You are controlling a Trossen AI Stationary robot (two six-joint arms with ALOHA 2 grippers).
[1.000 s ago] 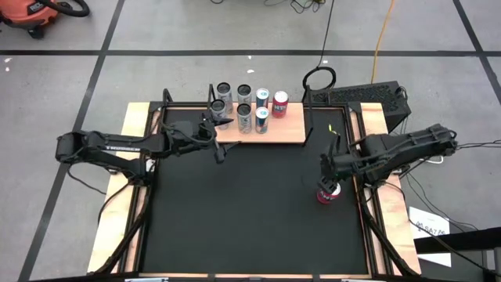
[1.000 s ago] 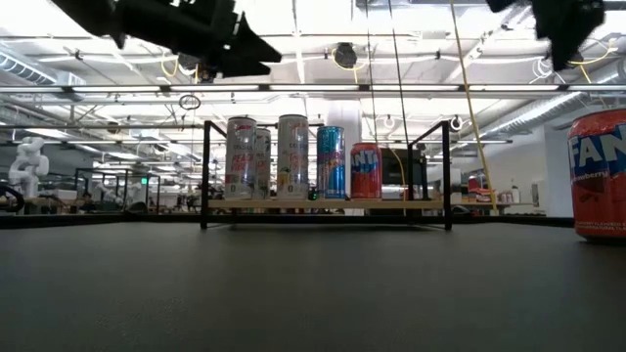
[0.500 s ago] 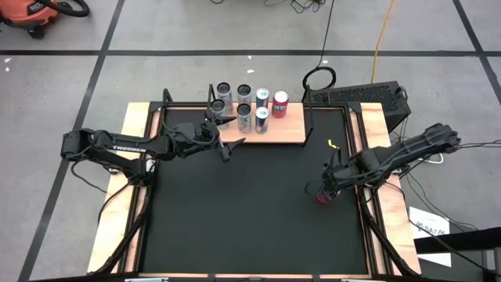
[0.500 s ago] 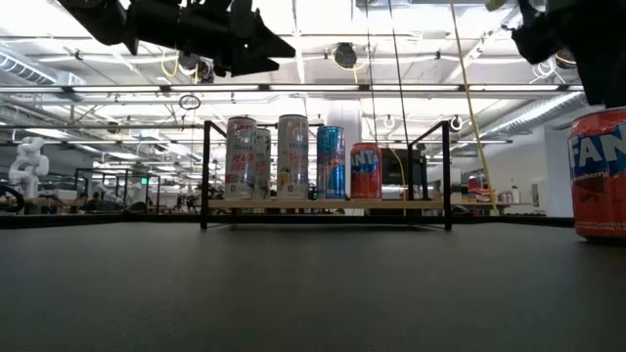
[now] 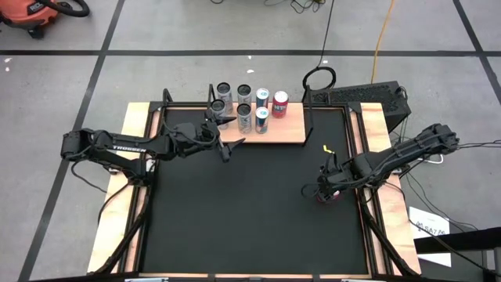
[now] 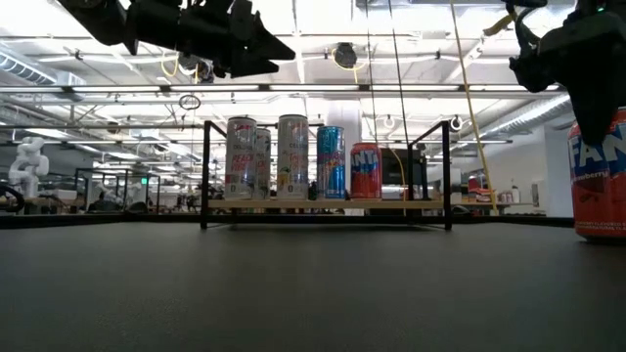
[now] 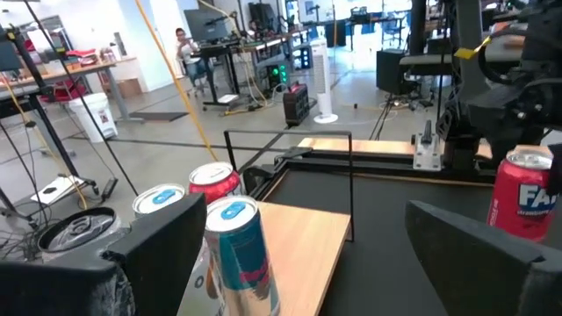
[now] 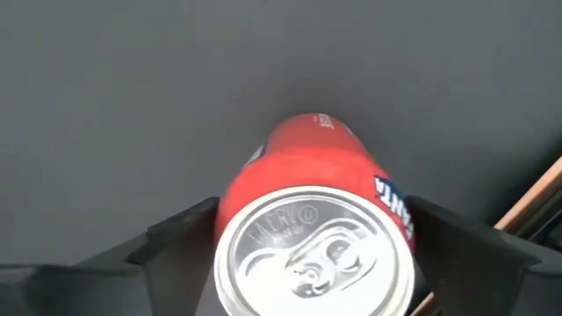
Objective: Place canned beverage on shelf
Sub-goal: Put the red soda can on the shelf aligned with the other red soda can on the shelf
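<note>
Down at the table's right edge, the right gripper (image 8: 307, 237) hangs spread wide over the red can (image 8: 307, 219), one finger on each side, with no clear contact. That can stands upright on the black tabletop (image 5: 235, 211), well apart from the shelf (image 5: 282, 129). The low view shows its side lettering. The left gripper (image 5: 225, 135) hovers at the shelf's near left end, fingers parted, empty; seven cans (image 5: 262, 98) stand on the shelf.

A red can (image 8: 307, 228) with white lettering and a silver top is sitting between the dark right end effector's (image 8: 307, 254) fingers. Beneath it, the tabletop (image 5: 243, 211) is showing plain black.
</note>
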